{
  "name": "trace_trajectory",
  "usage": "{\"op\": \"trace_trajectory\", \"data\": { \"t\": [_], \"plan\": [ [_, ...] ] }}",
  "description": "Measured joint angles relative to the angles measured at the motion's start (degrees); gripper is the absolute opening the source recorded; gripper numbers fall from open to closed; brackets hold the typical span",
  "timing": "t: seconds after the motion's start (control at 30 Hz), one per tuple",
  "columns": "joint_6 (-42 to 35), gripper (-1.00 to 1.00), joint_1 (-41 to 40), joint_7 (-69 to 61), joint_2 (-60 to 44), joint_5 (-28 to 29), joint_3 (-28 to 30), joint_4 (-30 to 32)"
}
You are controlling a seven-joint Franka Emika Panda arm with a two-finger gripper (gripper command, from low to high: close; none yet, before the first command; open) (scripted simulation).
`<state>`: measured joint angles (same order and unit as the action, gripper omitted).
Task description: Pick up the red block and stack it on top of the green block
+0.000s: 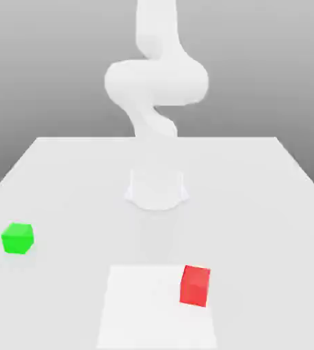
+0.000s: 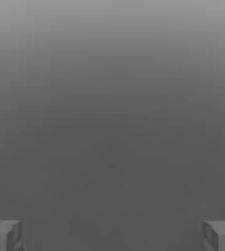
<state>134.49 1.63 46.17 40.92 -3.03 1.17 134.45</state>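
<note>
Exterior view: the arm (image 1: pixel 156 78) rises from its base (image 1: pixel 157 189) at the middle of the white table (image 1: pixel 63 178); the upper links loop above the base and fade into the grey backdrop. The red block (image 1: pixel 195 286) sits on the table near the front edge, towards the exterior view's right, resting on the right-hand part of a paler square patch (image 1: pixel 146 307); it stands flat, one vertical edge turned slightly towards the camera. The green block (image 1: pixel 17 238) sits well apart from it, far towards the exterior view's left and a little further back, also flat on the table; nothing lies between the two blocks.

Hand view: the gripper (image 2: pixel 112 235) has its two fingers (image 2: pixel 4 235) at opposite corners of the frame, spread wide with nothing between them; beyond them is plain grey surface, with no block under the hand.

Governing relation: the red block lies in front of the base and off to the exterior view's right, so the hand is judged to need travel outward and rightward before descent; a cube has no long axis, so the fingers should simply line up across a pair of parallel faces, allowing for the block's slight turn. The carry would then run leftward across open table to the green block. Task state, as judged: the pick is not yet begun.
</note>
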Motion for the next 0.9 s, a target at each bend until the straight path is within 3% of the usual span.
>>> {"op": "trace_trajectory", "data": {
  "t": [0.2,0.4,0.53,0.67,0.9],
  "plan": [
    [7.1,0.00,3.7,1.7,-13.9,-7.1,0.6,7.0],
    [14.1,0.00,5.7,6.3,-26.7,-9.7,-1.8,13.7],
    [19.3,0.00,6.0,12.7,-34.7,-6.9,-4.0,18.3],
    [24.4,0.00,6.7,22.6,-41.8,1.5,-4.0,22.5],
    [33.1,0.00,7.4,25.4,-52.1,4.8,-2.5,21.7]
  ]
}}
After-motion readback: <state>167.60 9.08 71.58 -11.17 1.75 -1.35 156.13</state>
